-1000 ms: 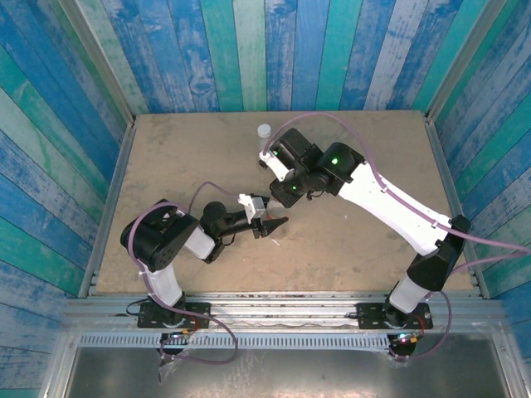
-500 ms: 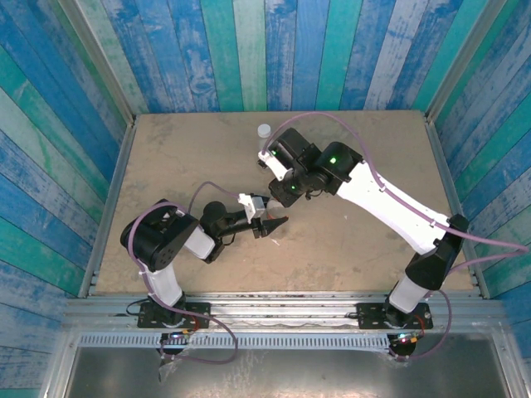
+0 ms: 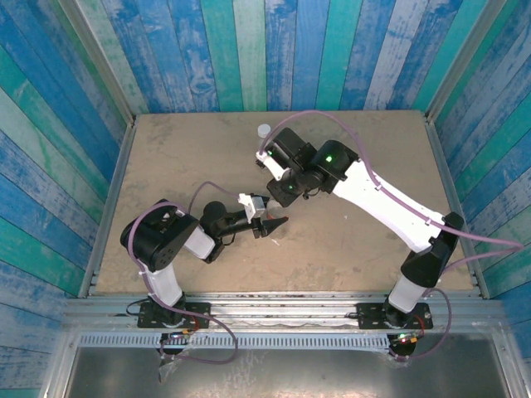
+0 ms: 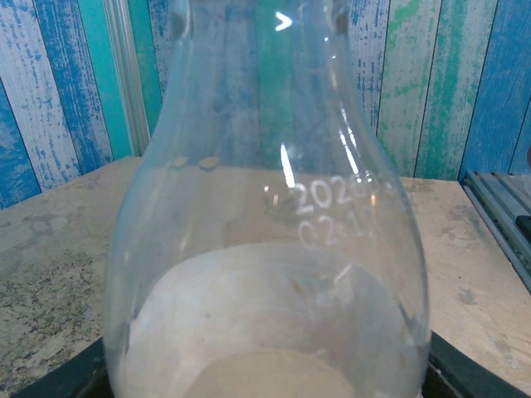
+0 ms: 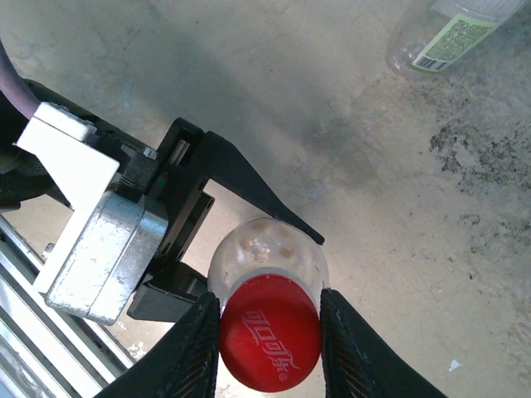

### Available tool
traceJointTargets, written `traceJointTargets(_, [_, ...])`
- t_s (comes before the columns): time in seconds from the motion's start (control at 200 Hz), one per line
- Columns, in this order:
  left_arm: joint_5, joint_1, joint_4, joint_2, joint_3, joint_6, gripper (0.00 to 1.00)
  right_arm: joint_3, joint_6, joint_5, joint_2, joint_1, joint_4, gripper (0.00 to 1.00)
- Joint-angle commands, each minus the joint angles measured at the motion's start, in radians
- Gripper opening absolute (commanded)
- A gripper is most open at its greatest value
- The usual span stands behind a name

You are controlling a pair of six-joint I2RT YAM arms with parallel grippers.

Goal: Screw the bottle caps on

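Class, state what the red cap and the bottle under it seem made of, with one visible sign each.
Red cap: probably plastic, smooth opaque surface with white lettering. Bottle: probably clear glossy plastic; the wall boards show through, highlights glint.

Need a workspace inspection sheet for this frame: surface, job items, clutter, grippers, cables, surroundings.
Surface: tan table, stained.
Job's things: red cap at the mouth of the clear bottle; green-labelled bottle apart on the table; white cap toward the far edge.
Clutter: white scrap, tiny.
Grippers: left gripper shut on clear bottle; right gripper shut on red cap.
Cables: purple cables looped along both arms.
Surroundings: blue-green plank walls.
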Motion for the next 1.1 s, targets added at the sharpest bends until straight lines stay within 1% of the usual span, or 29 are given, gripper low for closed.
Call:
traceJointTargets(0.0, [0.001, -0.004, -0.073, 0.004, 0.0, 0.001, 0.62, 0.013, 0.01, 0.005, 0.034, 0.01, -0.081, 0.36])
traceJointTargets(0.16, [0.002, -0.004, -0.075, 0.003, -0.003, 0.003, 0.62, 0.022, 0.01, 0.009, 0.033, 0.01, -0.08, 0.39])
traceJointTargets(0.265, [0.003, -0.003, -0.076, 0.004, -0.003, 0.003, 0.63, 0.024, 0.013, 0.007, 0.032, 0.01, -0.078, 0.43])
traceJointTargets(0.306, [0.002, -0.004, -0.076, 0.004, -0.001, 0.003, 0.62, 0.026, 0.012, 0.006, 0.031, 0.01, -0.078, 0.47])
traceJointTargets(0.436, [0.002, -0.004, -0.073, 0.005, 0.0, 0.003, 0.62, 0.025, 0.007, -0.003, 0.014, 0.011, -0.062, 0.66])
traceJointTargets(0.536, [0.002, -0.004, -0.073, 0.007, 0.003, 0.003, 0.63, 0.015, 0.005, -0.017, -0.011, 0.011, -0.037, 0.75])
traceJointTargets(0.591, [0.003, -0.004, -0.073, 0.01, 0.004, 0.0, 0.62, 0.008, 0.004, -0.024, -0.027, 0.011, -0.023, 0.78])
traceJointTargets(0.766, [0.006, -0.003, -0.065, 0.012, 0.006, -0.004, 0.63, -0.023, 0.024, -0.038, -0.084, 0.004, 0.039, 0.78])
traceJointTargets(0.867, [0.005, -0.003, -0.067, 0.011, 0.006, -0.003, 0.63, -0.063, 0.046, -0.04, -0.123, -0.016, 0.089, 0.77])
traceJointTargets(0.972, [0.006, -0.004, -0.068, 0.009, 0.005, -0.002, 0.62, -0.113, 0.062, -0.053, -0.156, -0.045, 0.139, 0.69])
traceJointTargets(1.097, [0.006, -0.004, -0.072, 0.01, 0.004, 0.0, 0.63, -0.127, 0.064, -0.067, -0.155, -0.072, 0.142, 0.59])
